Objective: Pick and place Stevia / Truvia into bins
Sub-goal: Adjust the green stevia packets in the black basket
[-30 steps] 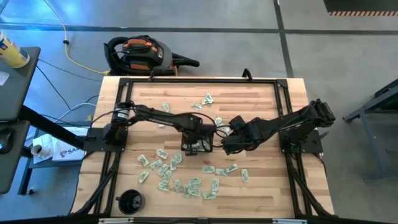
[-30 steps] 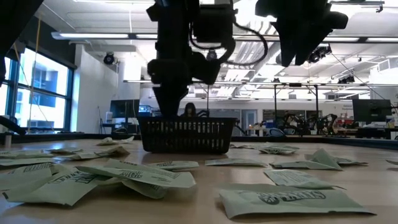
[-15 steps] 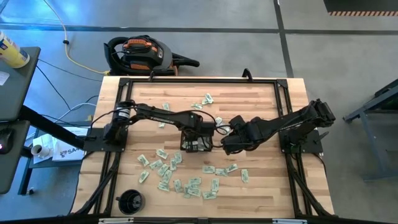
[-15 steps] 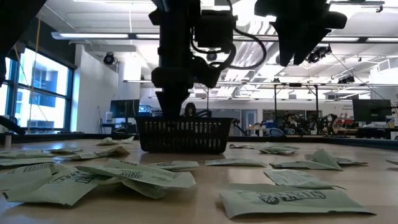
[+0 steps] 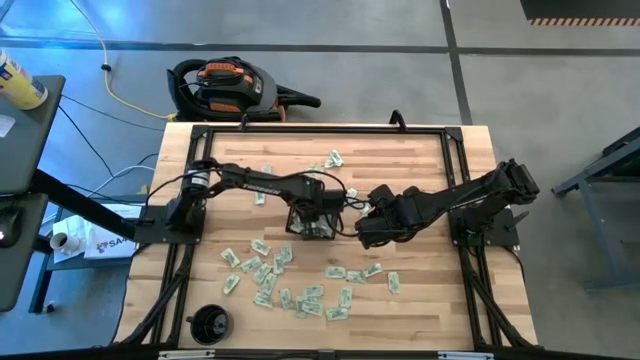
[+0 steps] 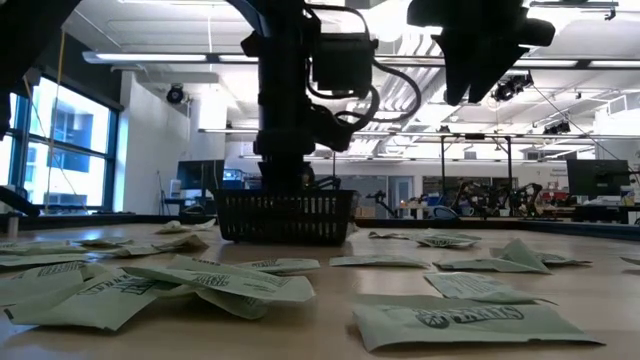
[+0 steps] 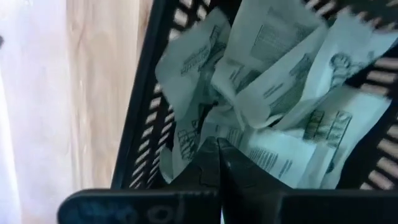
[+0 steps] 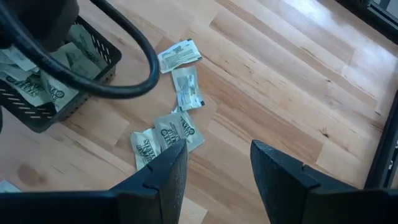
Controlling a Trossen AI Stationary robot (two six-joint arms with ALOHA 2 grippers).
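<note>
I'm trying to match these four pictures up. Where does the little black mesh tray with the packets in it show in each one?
High view: black mesh tray at table centre, under the left gripper.
Low view: tray left of centre, on the tabletop.
Left wrist view: tray fills most of the picture, packets inside.
Right wrist view: tray at one edge.
Shared landmark: the left arm above the tray.

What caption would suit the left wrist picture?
Shut left gripper poised inside the black mesh tray, above crumpled pale green-and-white paper sachets.
</note>
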